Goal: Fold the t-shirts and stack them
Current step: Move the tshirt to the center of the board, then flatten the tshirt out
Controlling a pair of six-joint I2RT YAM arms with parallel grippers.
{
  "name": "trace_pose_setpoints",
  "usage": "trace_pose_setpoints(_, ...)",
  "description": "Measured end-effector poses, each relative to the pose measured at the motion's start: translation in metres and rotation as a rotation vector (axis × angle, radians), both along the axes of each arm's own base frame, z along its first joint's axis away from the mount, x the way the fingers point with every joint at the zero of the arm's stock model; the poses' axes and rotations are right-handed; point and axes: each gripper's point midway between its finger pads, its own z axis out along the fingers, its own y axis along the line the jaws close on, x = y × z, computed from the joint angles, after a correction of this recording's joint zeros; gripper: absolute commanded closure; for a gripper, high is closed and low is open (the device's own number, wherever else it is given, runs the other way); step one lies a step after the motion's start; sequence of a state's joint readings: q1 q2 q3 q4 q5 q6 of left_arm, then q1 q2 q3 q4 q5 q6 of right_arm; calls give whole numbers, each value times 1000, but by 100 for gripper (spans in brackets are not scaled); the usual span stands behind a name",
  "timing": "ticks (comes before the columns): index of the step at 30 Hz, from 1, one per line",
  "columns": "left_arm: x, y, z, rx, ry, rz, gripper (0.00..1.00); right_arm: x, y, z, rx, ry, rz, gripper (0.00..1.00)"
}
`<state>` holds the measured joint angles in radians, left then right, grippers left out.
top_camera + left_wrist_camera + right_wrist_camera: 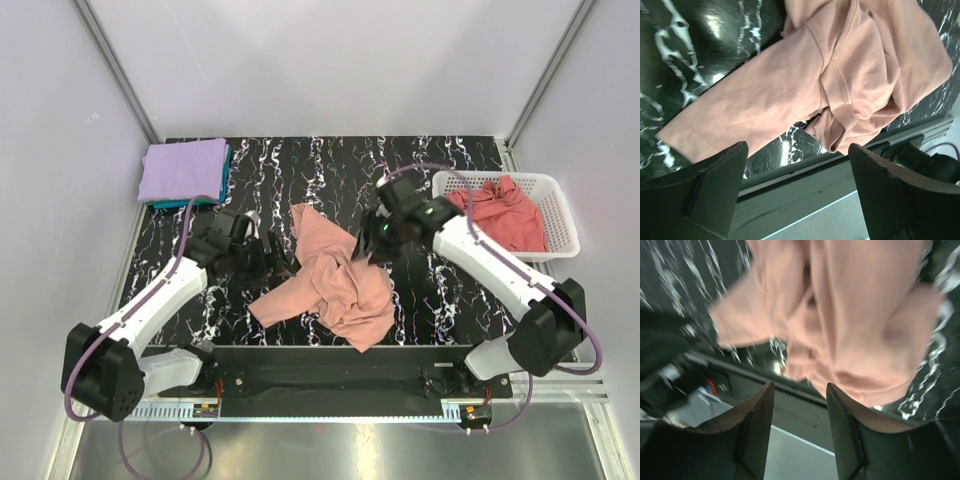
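A crumpled salmon-pink t-shirt (333, 282) lies at the middle of the table. It also shows in the left wrist view (840, 65) and, blurred, in the right wrist view (860, 315). My left gripper (278, 260) is open and empty at the shirt's left edge, its fingers (715, 190) spread wide. My right gripper (368, 244) is open and empty over the shirt's upper right edge, its fingers (757, 430) apart. A folded lavender-purple t-shirt (183, 170) lies on a folded teal one (172, 204) at the back left. A rose-pink t-shirt (505, 215) lies in the basket.
The white lattice basket (565, 222) stands at the right edge of the black marbled table (300, 170). White walls close in the table on three sides. The arm bases and a black rail (330, 375) run along the near edge.
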<state>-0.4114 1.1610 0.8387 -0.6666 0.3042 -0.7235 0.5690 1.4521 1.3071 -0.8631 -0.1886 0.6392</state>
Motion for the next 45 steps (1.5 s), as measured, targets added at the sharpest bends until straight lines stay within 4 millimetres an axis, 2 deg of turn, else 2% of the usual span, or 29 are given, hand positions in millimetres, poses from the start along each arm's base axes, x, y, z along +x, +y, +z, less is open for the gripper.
trace_pose_setpoints(2,-1,-6,-8,-12,3,-19,14,-34,19,-21,-18,45,91,46)
trace_pose_setpoints(4,0,-12,-15,-33,10,-28,16,-64,30,-44,-41,95,152,44)
trace_pose_setpoints(7,8,-22,-33,-41,49,-44,24,-91,37,-68,-65,139,191,43)
trace_pose_setpoints(10,8,-25,-62,6,131,-65,25,-96,35,-82,-109,153,169,43)
trace_pose_setpoints(13,0,-19,-79,62,186,-83,20,-96,29,-90,-140,158,128,43)
trace_pose_setpoints(17,-4,-14,-83,105,187,-96,13,-105,17,-104,-174,191,90,41)
trace_pose_setpoints(20,-2,-14,-84,123,170,-102,11,-116,11,-113,-199,224,81,38)
trace_pose_setpoints(27,27,-23,-76,138,83,-127,12,-120,8,-124,-206,240,65,39)
trace_pose_setpoints(30,30,-25,-84,139,89,-138,25,-121,4,-133,-227,248,61,49)
trace_pose_setpoints(31,29,-26,-87,138,94,-143,42,-121,3,-135,-238,249,59,55)
trace_pose_setpoints(32,29,-27,-89,136,101,-145,52,-119,1,-137,-249,243,56,67)
trace_pose_setpoints(34,27,-28,-91,130,109,-153,72,-116,-3,-139,-273,229,50,79)
trace_pose_setpoints(35,26,-29,-91,126,111,-152,93,-115,-4,-138,-282,224,43,85)
trace_pose_setpoints(36,27,-29,-90,122,111,-152,100,-113,-6,-137,-296,214,36,100)
trace_pose_setpoints(39,25,-29,-85,128,116,-168,100,-104,-8,-126,-324,180,21,100)
trace_pose_setpoints(41,27,-29,-74,130,111,-169,100,-94,-7,-112,-334,143,11,100)
trace_pose_setpoints(45,44,-30,-23,126,-1,-149,100,-71,-4,-68,-335,34,-26,100)
